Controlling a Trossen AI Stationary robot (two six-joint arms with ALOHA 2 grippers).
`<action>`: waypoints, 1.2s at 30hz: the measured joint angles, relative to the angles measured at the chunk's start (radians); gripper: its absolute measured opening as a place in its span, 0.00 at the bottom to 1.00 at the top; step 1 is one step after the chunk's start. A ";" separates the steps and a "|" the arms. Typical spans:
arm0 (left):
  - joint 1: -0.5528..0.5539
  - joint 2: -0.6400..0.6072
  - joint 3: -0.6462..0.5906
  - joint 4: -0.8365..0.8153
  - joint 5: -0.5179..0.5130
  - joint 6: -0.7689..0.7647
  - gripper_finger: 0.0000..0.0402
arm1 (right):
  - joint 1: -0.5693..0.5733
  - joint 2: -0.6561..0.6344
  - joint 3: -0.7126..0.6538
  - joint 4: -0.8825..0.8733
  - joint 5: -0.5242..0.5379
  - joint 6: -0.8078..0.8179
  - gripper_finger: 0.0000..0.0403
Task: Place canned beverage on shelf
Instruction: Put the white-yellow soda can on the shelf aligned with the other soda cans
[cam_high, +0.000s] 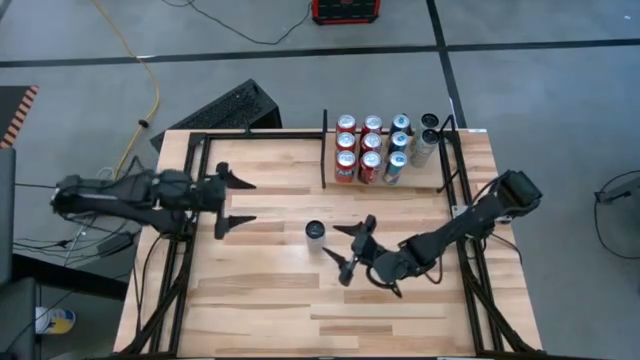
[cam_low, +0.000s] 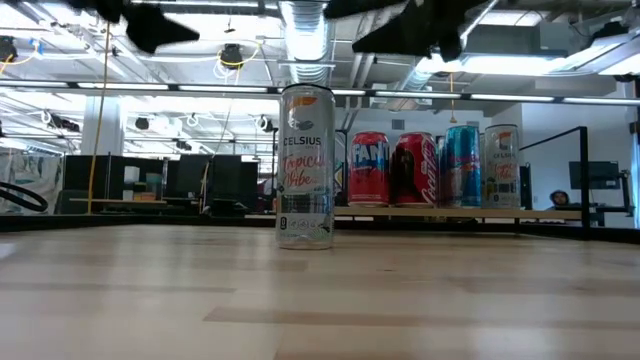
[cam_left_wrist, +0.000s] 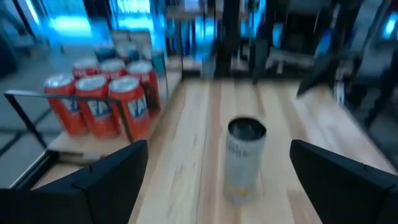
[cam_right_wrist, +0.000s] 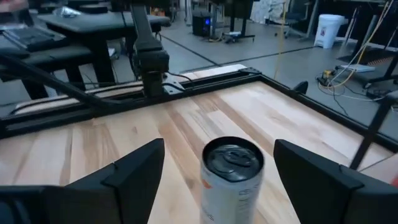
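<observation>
1. Can (cam_high: 316, 233) stands upright near the table's middle, alone, well apart from the shelf (cam_high: 420, 180) at the far right corner.
2. Right gripper (cam_high: 351, 249) is just beside the can, fingers spread wide, nothing held; in the right wrist view the can (cam_right_wrist: 231, 180) sits between the 2 fingers, not touching either.
3. Left gripper (cam_high: 232, 201) is on the move at the can's left, also spread open and empty.
4. Step in hand, as I judge it: the grasp. Centre the can between the fingers, close on the mid-body (not the rim), keep it vertical.
5. Can is tall, slim, smooth, white-printed metal with a dark lid (cam_right_wrist: 234, 157); likely slick and easy to tip, so squeeze gently.
6. Shelf already holds rows of cans (cam_high: 372, 146), red ones at left, blue and pale ones at right. Free room looks to be in front of them, so aim there and clear the black divider bar (cam_high: 324, 148).
7. Table (cam_high: 260, 290) is light butcher-block wood, flat, matte.
</observation>
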 joint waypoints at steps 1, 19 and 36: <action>0.001 -0.056 -0.083 0.086 0.001 -0.004 0.94 | -0.005 0.014 0.000 0.010 0.005 -0.002 0.81; 0.001 -0.422 -0.618 0.360 -0.077 0.015 0.94 | -0.102 0.192 0.131 0.042 -0.040 -0.027 0.81; 0.001 -0.425 -0.620 0.323 -0.111 0.021 0.94 | -0.144 0.173 0.165 -0.061 -0.124 -0.026 0.86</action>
